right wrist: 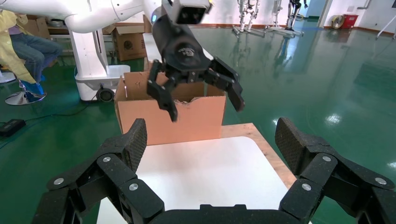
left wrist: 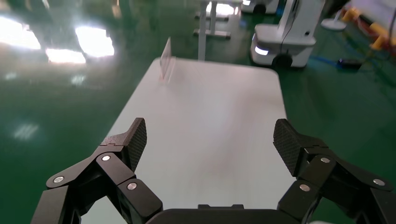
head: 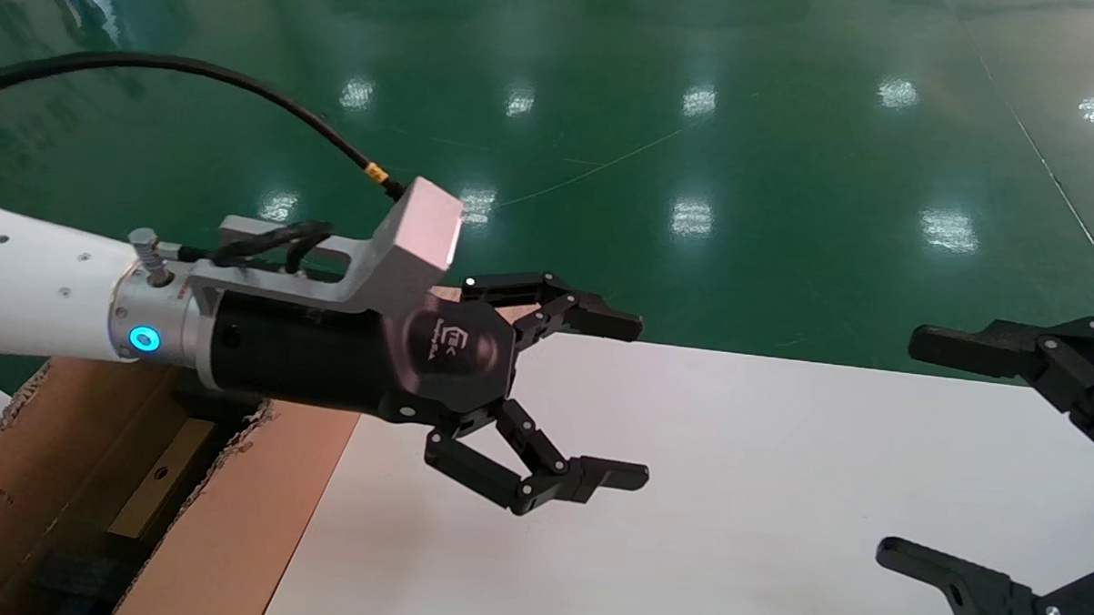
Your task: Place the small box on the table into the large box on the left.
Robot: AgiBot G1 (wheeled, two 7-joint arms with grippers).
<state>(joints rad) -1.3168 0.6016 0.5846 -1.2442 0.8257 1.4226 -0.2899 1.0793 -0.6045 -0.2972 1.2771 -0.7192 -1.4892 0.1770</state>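
The large box stands at the table's left end, torn-edged with a dark inside; it also shows in the right wrist view. Inside it lies a tan strip with a round hole, seemingly the small box. My left gripper is open and empty, hovering over the left part of the white table, just right of the large box; it also shows in the left wrist view and the right wrist view. My right gripper is open and empty over the table's right side; it also shows in the right wrist view.
A reddish wooden board sticks out under the table beside the carton. A clear sign stand stands at the table's far right end. Another robot's base and a seated person are on the green floor.
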